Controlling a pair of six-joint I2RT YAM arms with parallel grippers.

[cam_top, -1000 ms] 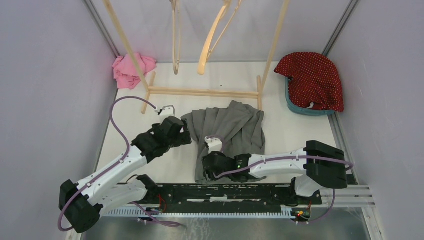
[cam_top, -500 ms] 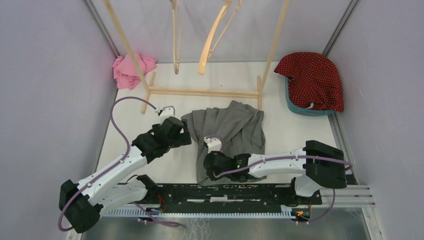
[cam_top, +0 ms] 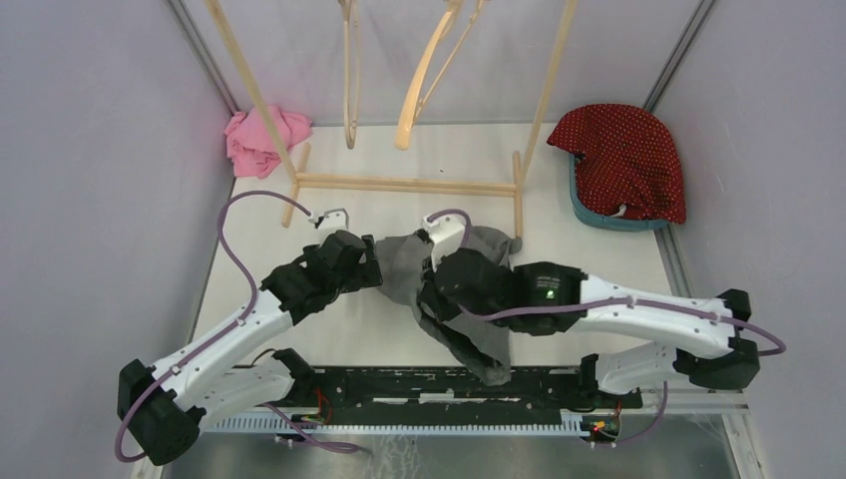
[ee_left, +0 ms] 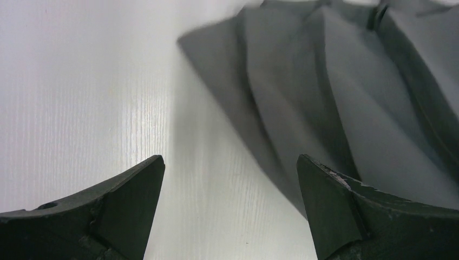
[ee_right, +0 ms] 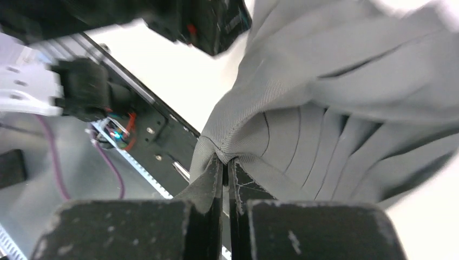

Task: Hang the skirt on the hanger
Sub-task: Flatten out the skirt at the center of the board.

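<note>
The right gripper [ee_right: 224, 165], shut on a seam of the grey skirt [cam_top: 401, 267], holds it over mid table [cam_top: 559, 269] w/ cloth trailing to the near edge; the hanger [cam_top: 419, 90] hangs beyond, toward the far edge; the left gripper [ee_left: 229, 162], wide open & empty, is just left of the skirt.

Grey pleated skirt [cam_top: 402, 267], bunched, partly raised

My fingers [ee_left: 346, 216] are matt black plastic with scuffed edges, the skirt [ee_right: 335, 92] is matt grey twill-woven cloth with pressed pleats, the table [ee_left: 70, 81] is smooth white with faint grain and a slight sheen, and the hangers [cam_top: 406, 125] and rack [cam_top: 399, 184] are pale bare wood.
</note>
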